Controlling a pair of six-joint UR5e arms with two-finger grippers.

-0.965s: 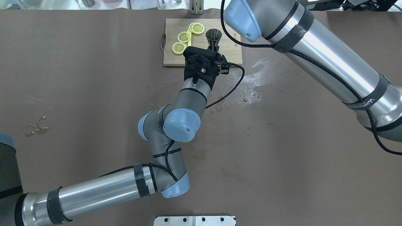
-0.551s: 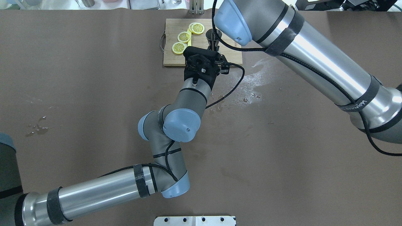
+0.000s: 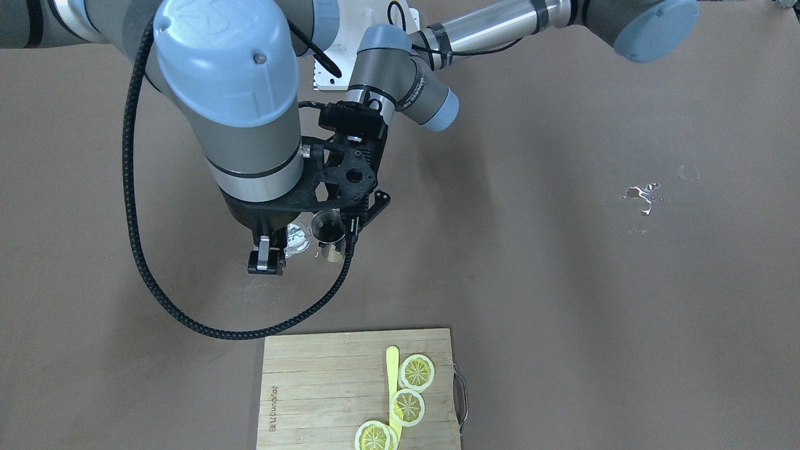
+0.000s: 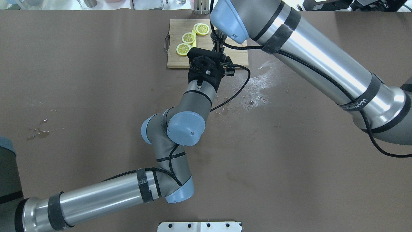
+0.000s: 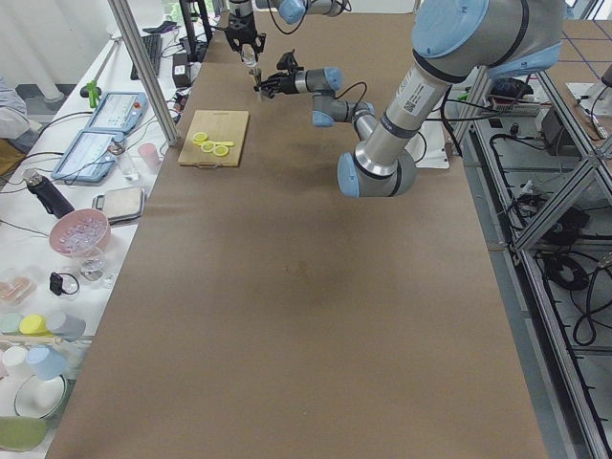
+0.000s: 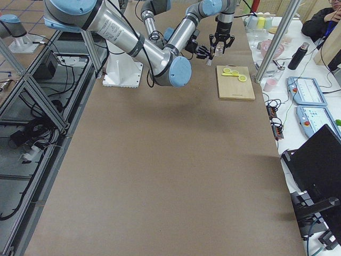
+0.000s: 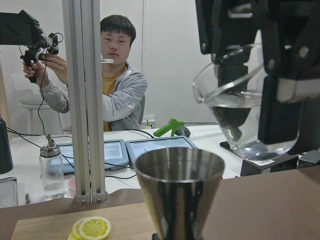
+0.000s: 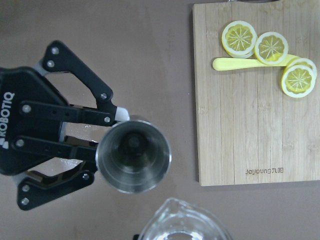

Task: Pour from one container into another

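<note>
The silver hourglass jigger [image 8: 133,155] is held upright in the air, with my left gripper [image 8: 117,147] shut on its narrow waist. It hangs over the brown table beside the cutting board, mouth open upward [image 3: 327,226]. The clear glass cup [image 7: 235,110] holds water and sits between my right gripper's black fingers [image 7: 280,85]. My right gripper [image 3: 284,247] is shut on it. The cup hangs just beside and slightly higher than the jigger's rim [image 7: 180,167]. In the overhead view the right arm hides part of the jigger [image 4: 220,45].
A bamboo cutting board [image 8: 257,125] with lemon slices [image 8: 239,38] and a yellow stick lies next to the jigger. Water is spilled on the table [image 4: 262,80] and in a second small patch [image 3: 640,197]. An aluminium post [image 7: 84,100] stands behind the board, with a person beyond it.
My right arm has swung leftward in the overhead view, now covering part of the jigger's mouth. The left arm and the jigger have stayed still.
</note>
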